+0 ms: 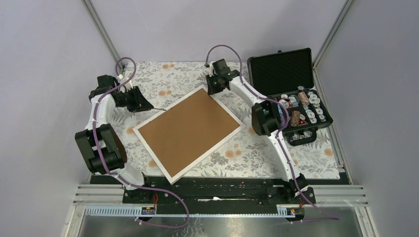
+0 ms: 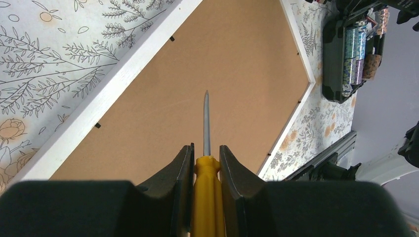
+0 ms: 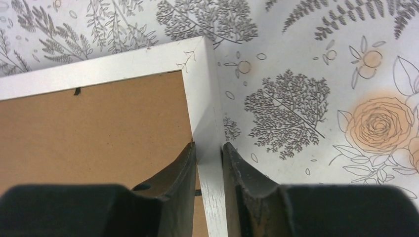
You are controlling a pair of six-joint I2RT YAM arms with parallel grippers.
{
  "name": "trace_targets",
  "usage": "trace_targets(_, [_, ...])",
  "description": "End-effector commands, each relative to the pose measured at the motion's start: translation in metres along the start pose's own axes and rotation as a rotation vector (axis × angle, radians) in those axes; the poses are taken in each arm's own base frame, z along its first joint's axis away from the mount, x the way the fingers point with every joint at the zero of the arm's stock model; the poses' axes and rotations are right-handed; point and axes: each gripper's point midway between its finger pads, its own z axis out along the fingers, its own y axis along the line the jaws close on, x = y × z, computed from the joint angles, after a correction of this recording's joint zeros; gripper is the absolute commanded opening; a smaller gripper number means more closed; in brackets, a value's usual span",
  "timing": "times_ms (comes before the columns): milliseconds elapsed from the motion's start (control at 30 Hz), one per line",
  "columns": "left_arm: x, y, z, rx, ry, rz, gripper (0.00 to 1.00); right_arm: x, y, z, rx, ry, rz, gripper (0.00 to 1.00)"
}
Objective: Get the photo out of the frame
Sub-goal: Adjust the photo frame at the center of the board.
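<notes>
The left claw (image 2: 206,147) holds a yellow screwdriver (image 2: 206,197) over the frame (image 1: 188,131). The right claw (image 3: 209,146) pinches its white rim near the tabletop's (image 1: 306,154) far edge.

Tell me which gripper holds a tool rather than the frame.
The left gripper: it is shut on a yellow-handled screwdriver, blade pointing over the brown back of the frame. The right gripper instead pinches the white border near the far corner.
</notes>
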Motion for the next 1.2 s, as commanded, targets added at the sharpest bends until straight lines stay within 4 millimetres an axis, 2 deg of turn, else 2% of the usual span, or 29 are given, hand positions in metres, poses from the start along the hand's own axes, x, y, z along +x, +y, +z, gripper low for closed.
trace_targets(0, [-0.021,-0.014,-0.01,0.033,-0.068,0.056,0.0,0.063,-0.089,-0.001,0.204,0.172,0.176,0.25])
trace_targets(133, [-0.023,-0.013,-0.007,0.04,-0.07,0.033,0.0,0.069,-0.117,-0.022,0.256,0.182,0.264,0.24])
trace_targets(267, [-0.026,-0.011,-0.005,0.041,-0.072,0.018,0.0,0.071,-0.123,-0.045,0.279,0.185,0.366,0.23])
trace_targets(333, [-0.028,-0.01,-0.005,0.038,-0.073,0.021,0.0,0.073,-0.113,-0.054,0.254,0.193,0.429,0.26])
trace_targets(500, [-0.025,-0.008,-0.004,0.028,-0.075,0.017,0.0,0.072,-0.052,-0.065,0.094,0.221,0.586,0.28])
trace_targets(567, [-0.023,-0.007,-0.004,0.023,-0.079,0.013,0.0,0.074,-0.035,-0.065,0.081,0.232,0.571,0.28])
trace_targets(600, [-0.022,-0.007,-0.003,0.023,-0.08,0.008,0.0,0.072,-0.018,-0.064,0.043,0.244,0.64,0.28])
trace_targets(667, [-0.016,-0.006,-0.002,0.024,-0.075,-0.005,0.0,0.071,0.001,-0.061,0.016,0.253,0.7,0.27])
trace_targets(833, [0.003,-0.006,0.001,0.053,-0.034,0.025,0.0,0.09,0.011,-0.058,0.023,0.3,0.705,0.27])
trace_targets(933, [0.022,-0.015,0.002,0.116,0.034,0.102,0.0,0.081,0.011,-0.058,0.016,0.281,0.701,0.27])
trace_targets(967, [0.03,-0.019,0.002,0.135,0.071,0.133,0.0,0.048,0.021,-0.054,-0.086,0.179,0.71,0.43])
trace_targets(1000, [0.039,-0.021,0.003,0.153,0.109,0.162,0.0,0.04,0.019,-0.055,-0.104,0.15,0.671,0.5])
trace_targets(1067, [0.054,-0.028,0.005,0.184,0.172,0.215,0.0,0.031,0.009,-0.061,-0.112,0.116,0.603,0.59])
trace_targets(1167, [0.069,-0.046,0.01,0.242,0.215,0.289,0.0,0.029,0.007,-0.077,-0.145,0.098,0.503,0.66])
